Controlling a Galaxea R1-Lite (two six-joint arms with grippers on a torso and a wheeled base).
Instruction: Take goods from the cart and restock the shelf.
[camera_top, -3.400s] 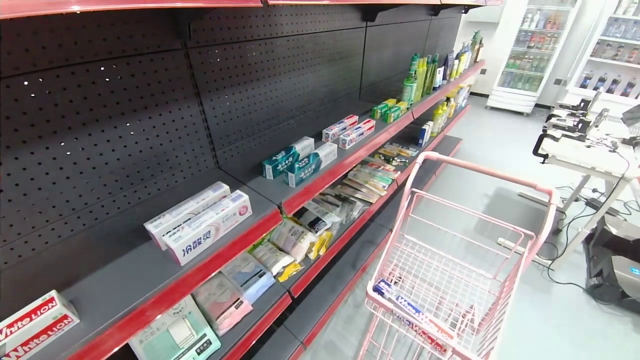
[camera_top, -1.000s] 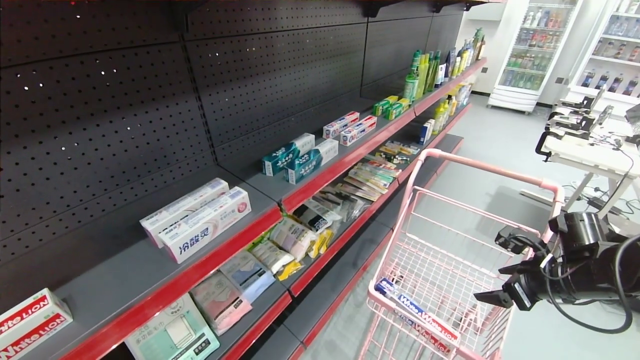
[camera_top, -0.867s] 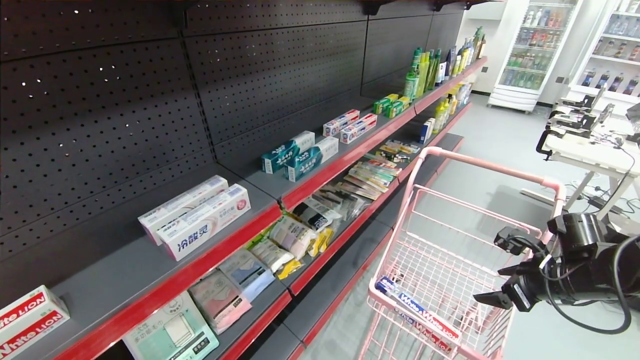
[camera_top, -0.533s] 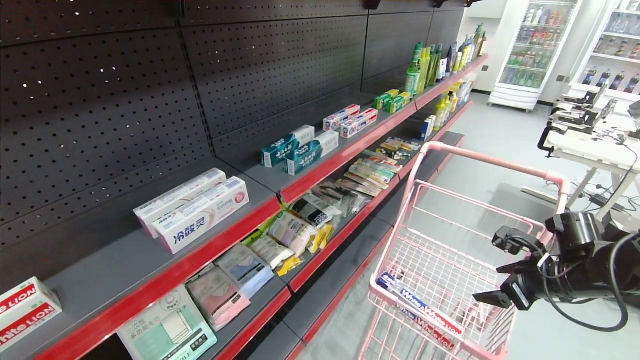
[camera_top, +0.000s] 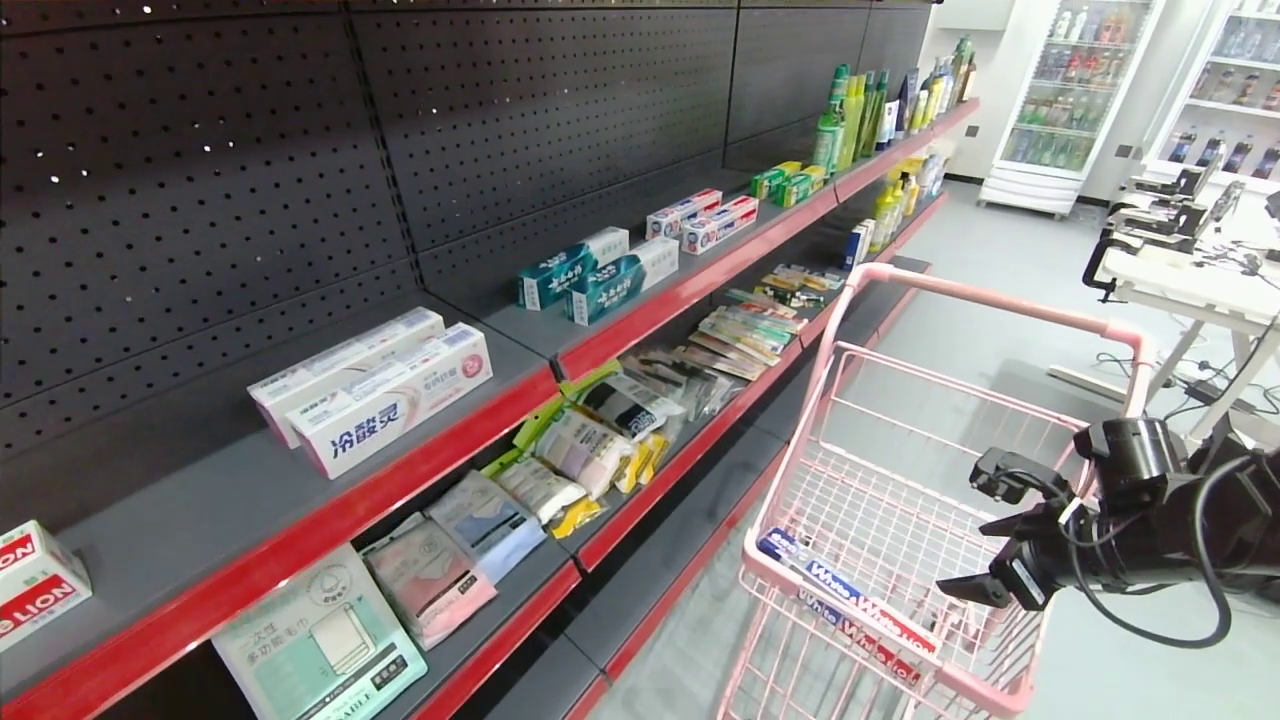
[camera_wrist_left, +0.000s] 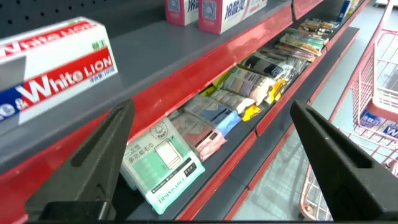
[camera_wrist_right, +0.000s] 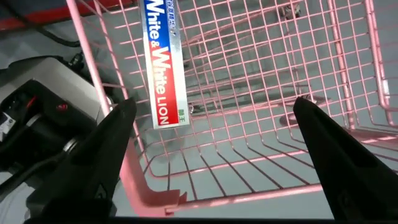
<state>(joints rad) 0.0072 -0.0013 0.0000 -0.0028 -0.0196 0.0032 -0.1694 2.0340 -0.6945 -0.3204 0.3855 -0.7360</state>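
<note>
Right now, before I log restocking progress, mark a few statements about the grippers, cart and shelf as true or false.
1. The right gripper is open over the cart. True.
2. It grips the white box. False: the box lies in the cart, untouched.
3. The left gripper is open and empty, facing the shelf. True.
4. The shelf holds no goods. False: pink boxes and other goods lie on it.
</note>
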